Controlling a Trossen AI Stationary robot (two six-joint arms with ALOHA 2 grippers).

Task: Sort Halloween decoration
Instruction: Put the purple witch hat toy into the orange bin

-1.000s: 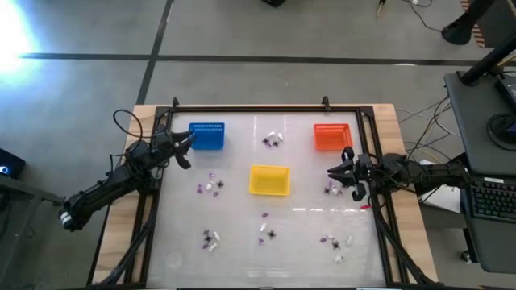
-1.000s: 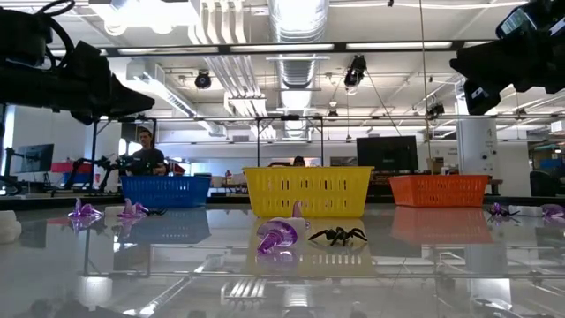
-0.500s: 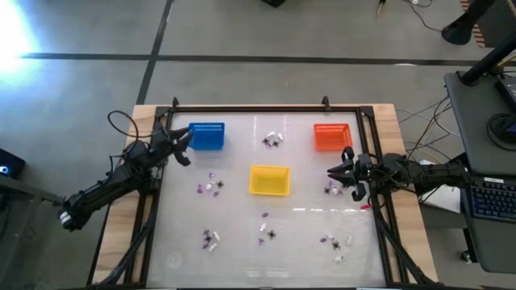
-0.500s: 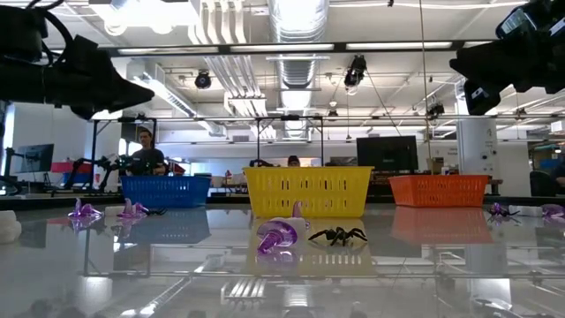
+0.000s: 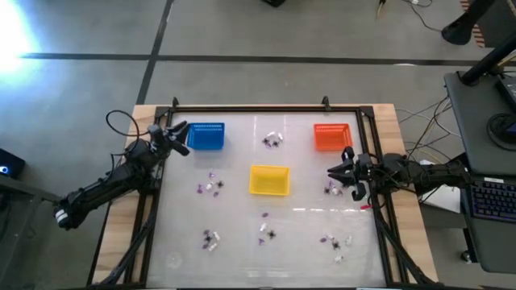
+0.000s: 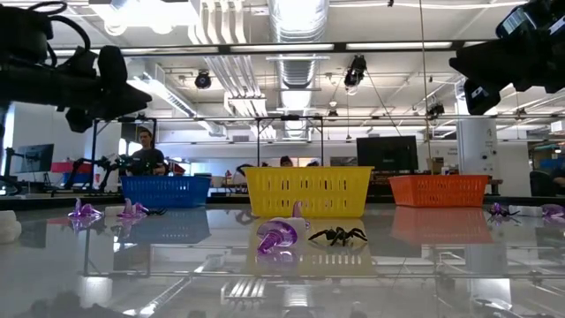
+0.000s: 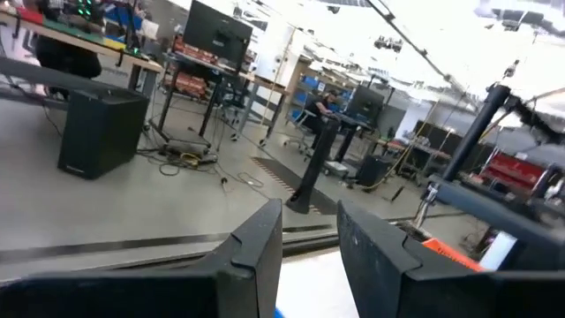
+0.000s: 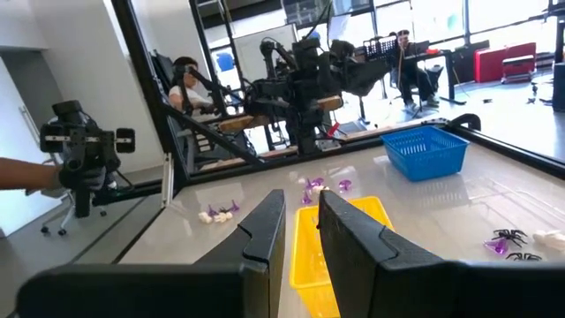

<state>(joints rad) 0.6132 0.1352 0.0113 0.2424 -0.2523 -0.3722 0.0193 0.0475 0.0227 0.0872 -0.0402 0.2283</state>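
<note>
The left gripper (image 5: 179, 129) hangs above the table's far left corner, just beside the blue basket (image 5: 206, 136), its fingers (image 7: 256, 256) released with a narrow gap between them and nothing in it. In front of that basket a few purple and white trinkets (image 5: 210, 186) lie loose on the glossy table (image 5: 306, 250), and another small cluster (image 5: 210, 238) sits nearer the front edge. From table height the purple pieces (image 6: 86, 210) show low at the left, near the blue basket's front wall.

The yellow basket (image 5: 268, 180) stands in the middle. Behind it, between the blue and orange baskets, lies a black and white cluster (image 5: 272, 141); in front of it lie a purple trinket (image 6: 280, 238) and a black spider (image 6: 337, 235), side by side and apart from the basket.

The orange basket (image 5: 331, 136) stands at the far right. The right gripper (image 5: 337, 175) hovers in front of it, just over a purple and white cluster (image 5: 330, 189), fingers (image 8: 265, 231) slightly parted and holding nothing. More trinkets (image 5: 336, 241) lie toward the front right
</note>
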